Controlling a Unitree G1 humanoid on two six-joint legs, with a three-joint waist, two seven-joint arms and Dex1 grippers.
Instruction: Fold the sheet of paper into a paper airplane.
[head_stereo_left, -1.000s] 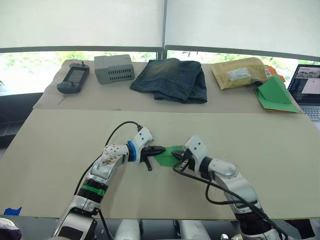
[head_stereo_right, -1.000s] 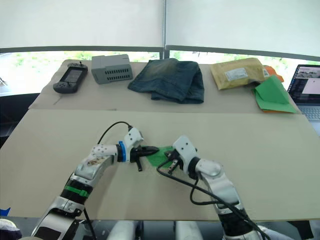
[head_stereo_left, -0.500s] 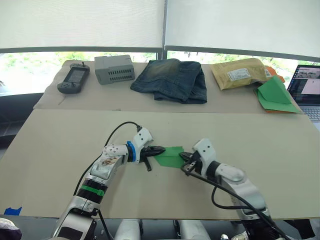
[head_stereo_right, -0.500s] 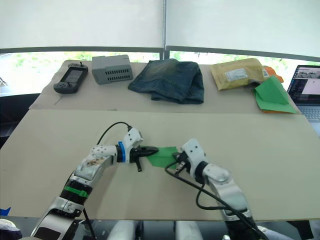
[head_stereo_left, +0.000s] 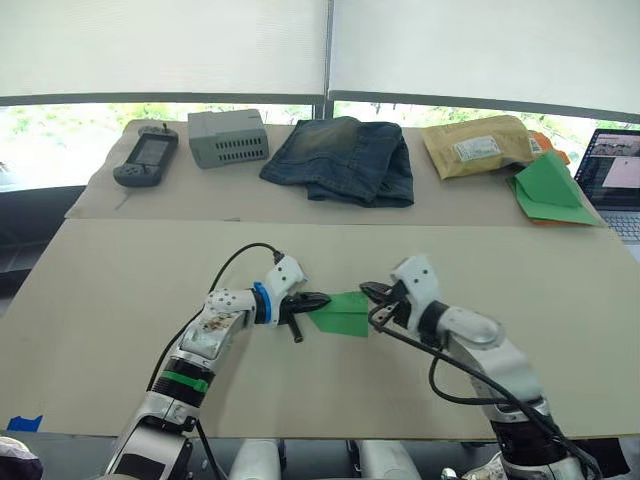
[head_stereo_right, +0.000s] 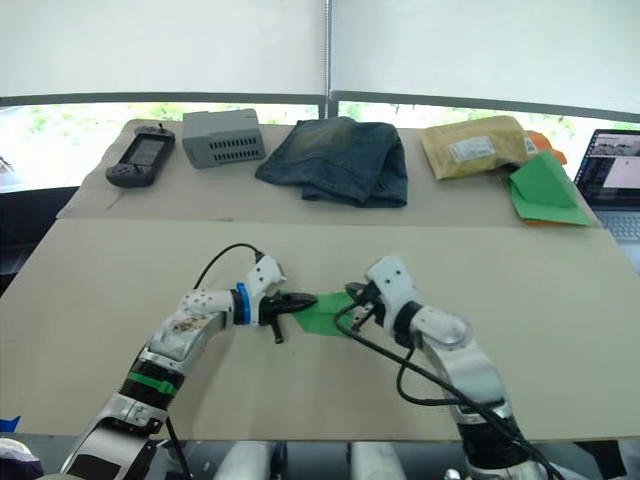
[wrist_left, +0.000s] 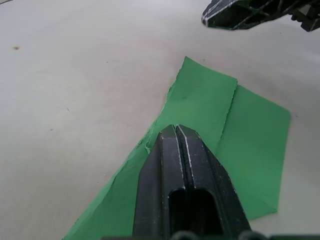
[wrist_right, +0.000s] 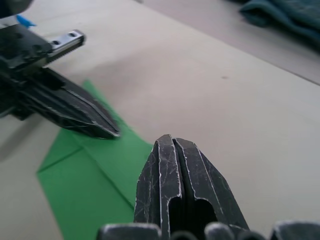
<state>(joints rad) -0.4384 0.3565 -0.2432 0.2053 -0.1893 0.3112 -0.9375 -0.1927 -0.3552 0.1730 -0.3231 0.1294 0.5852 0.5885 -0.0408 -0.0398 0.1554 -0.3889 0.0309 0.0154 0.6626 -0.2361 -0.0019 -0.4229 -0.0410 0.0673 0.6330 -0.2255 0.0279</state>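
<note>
Left tool (head_stereo_left: 318, 299) pressed together on the sheet of paper (head_stereo_left: 343, 312); right tool (head_stereo_left: 370, 291) pressed together just above it

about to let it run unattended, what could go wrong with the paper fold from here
1. The left claw, shut, pins only near the middle of the sheet of paper; the sheet may pivot if nudged.
2. The right claw, shut, sits off the sheet's far edge, so the folded flap could spring open.
3. The thin paper lies flat on the table, hard to pick up without crumpling.
</note>
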